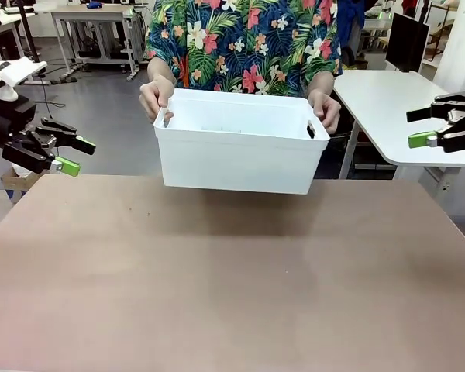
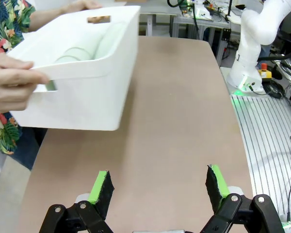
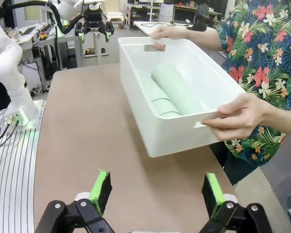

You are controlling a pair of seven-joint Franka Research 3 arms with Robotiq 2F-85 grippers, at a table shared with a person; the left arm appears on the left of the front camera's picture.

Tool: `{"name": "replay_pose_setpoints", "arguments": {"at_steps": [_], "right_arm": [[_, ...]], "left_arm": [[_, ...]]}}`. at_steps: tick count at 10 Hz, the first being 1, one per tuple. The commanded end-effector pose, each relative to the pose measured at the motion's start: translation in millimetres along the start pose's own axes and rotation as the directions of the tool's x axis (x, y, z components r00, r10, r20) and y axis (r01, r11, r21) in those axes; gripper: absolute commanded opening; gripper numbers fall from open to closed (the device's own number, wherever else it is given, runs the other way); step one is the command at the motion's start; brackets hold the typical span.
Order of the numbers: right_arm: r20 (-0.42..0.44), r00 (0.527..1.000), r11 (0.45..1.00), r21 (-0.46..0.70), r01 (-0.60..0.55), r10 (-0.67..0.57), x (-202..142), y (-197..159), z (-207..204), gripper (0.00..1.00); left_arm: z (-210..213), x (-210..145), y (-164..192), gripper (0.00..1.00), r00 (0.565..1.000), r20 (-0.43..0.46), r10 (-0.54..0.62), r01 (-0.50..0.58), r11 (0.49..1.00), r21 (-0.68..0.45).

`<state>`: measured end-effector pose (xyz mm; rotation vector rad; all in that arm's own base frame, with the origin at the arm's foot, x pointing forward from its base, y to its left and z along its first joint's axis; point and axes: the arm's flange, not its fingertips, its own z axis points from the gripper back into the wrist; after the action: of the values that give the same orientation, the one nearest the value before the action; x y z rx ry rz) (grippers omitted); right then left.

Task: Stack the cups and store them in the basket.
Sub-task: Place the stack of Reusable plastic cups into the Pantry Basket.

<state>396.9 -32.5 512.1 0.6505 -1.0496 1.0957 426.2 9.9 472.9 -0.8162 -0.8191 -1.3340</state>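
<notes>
basket point(image 1: 236, 159) held above far table point(image 1: 217, 287) edge | stacked cups point(image 3: 172, 90) apparently inside | both pincers apart

Basket point(image 1: 236, 155) held above the far middle of the counter point(image 1: 217, 287), off its surface, a person behind it at the far edge. Person's hands point(image 1: 156, 97) point(image 1: 325, 108) grip the handle slots at its two short ends. Cups point(image 3: 172, 92) lie on their sides inside the basket, nested in a stack along its length. Left pincer point(image 1: 76, 153) hangs off the counter's far left corner, right pincer point(image 1: 428, 126) off the far right, both well apart from the basket, jaws spread.
</notes>
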Motion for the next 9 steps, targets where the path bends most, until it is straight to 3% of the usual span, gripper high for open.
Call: {"name": "replay_pose_setpoints", "arguments": {"at_steps": [1,9], "right_arm": [[0.016,1.0,0.999,-0.021,0.024,-0.024,4.9,-1.6,-2.3,1.0],[0.016,1.0,0.999,-0.021,0.024,-0.024,4.9,-1.6,-2.3,1.0]], "left_arm": [[-0.4,2.2,-0.3,1.0,1.0,0.001,0.008,-0.008,1.0,0.006],[-0.4,2.2,-0.3,1.0,1.0,0.001,0.008,-0.008,1.0,0.006]]}}
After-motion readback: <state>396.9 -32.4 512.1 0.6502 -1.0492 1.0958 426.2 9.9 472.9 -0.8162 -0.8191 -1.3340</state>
